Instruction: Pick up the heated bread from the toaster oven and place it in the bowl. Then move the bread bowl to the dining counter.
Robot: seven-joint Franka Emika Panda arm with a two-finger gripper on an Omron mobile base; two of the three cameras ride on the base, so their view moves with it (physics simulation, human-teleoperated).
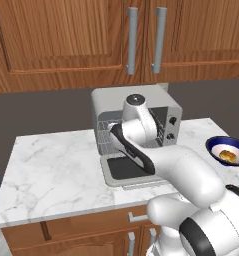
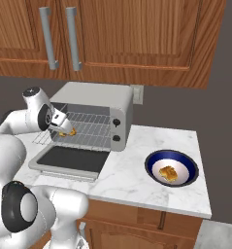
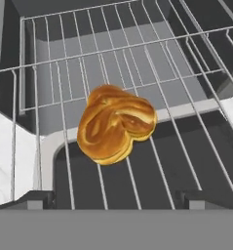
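Observation:
The heated bread (image 3: 115,126), a lumpy golden-orange knot, lies on the pulled-out wire rack (image 3: 152,63) of the toaster oven (image 2: 95,104). Its dark-glass door (image 2: 71,159) hangs open and flat. My gripper (image 3: 117,199) is open and hovers just over the rack, its two tips wide apart, with the bread a little ahead of them and untouched. From the right base the gripper (image 2: 60,127) sits right beside the bread (image 2: 69,131). The bowl (image 2: 154,158), dark blue with a white inside, stands to the oven's right and holds another golden piece (image 2: 169,173).
Oven and bowl (image 1: 216,142) stand on a short marble worktop (image 1: 51,165) with wooden drawers. Wooden wall cabinets with grey handles (image 1: 132,40) hang overhead. My own arm (image 1: 141,135) blocks the oven mouth in the left base view.

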